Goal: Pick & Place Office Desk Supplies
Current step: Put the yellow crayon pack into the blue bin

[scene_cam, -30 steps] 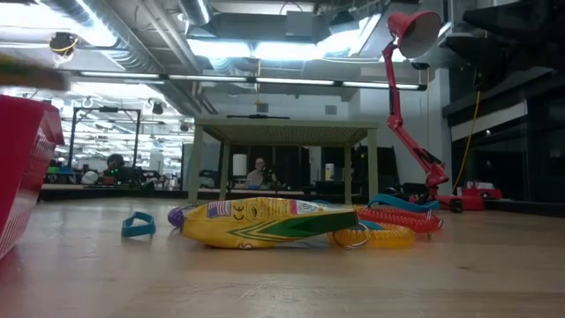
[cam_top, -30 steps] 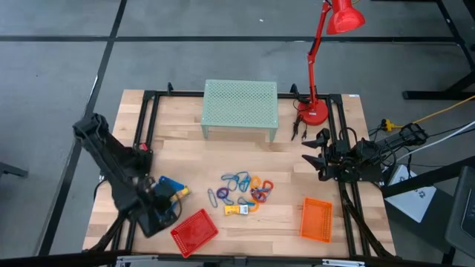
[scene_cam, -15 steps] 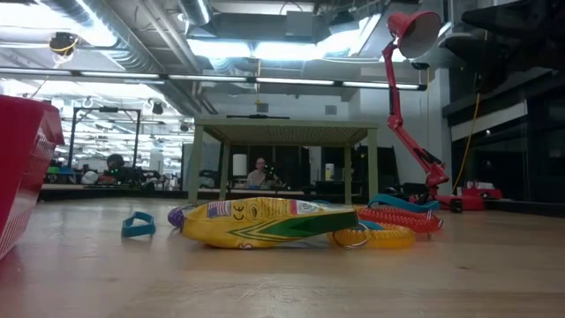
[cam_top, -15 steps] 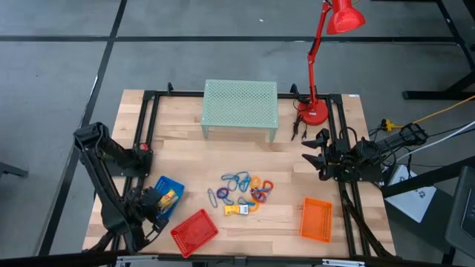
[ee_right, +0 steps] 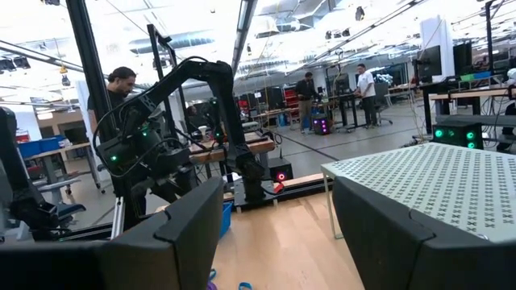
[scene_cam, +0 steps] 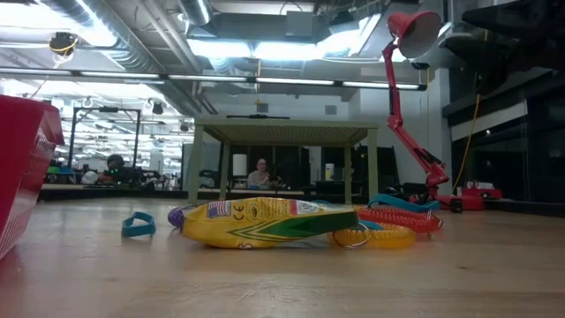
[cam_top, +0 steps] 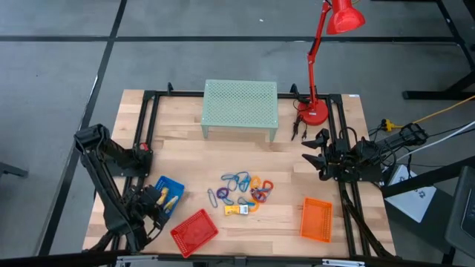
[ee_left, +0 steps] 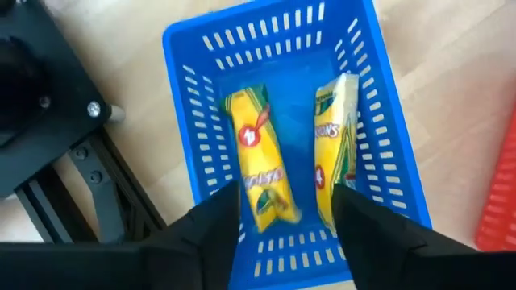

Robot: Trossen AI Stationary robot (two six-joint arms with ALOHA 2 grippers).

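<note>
- While its two dark fingers [ee_left: 218,234] stand apart, the left gripper [ee_left: 278,242] hangs over the blue mesh plastic basket [ee_left: 387,173] at the table's near left corner; two yellow crayon packets [ee_left: 262,165] lie side by side on the basket floor, one between the fingers' tips and the other just inside the far finger, neither gripped.
- Just beside that basket, nearer the front edge, sits the red mesh plastic basket [cam_top: 194,231], tilted on the light wooden table [cam_top: 185,144].
- At mid-table lies a loose cluster of small blue, orange and purple clip-like loops [cam_top: 241,187], with a third yellow packet [cam_top: 237,210] on its near side; in the low view that packet [scene_cam: 256,223] lies flat, with coiled orange and red rings [scene_cam: 402,225] touching its end.
- An orange mesh plastic basket [cam_top: 316,219] stands near the front right corner.
- The right gripper [cam_top: 313,157] waits above the table's right side, fingers spread, well apart from the supplies.
- Farthest back stand a pale green perforated shelf [cam_top: 240,104] and a tall red desk lamp [cam_top: 319,59].
</note>
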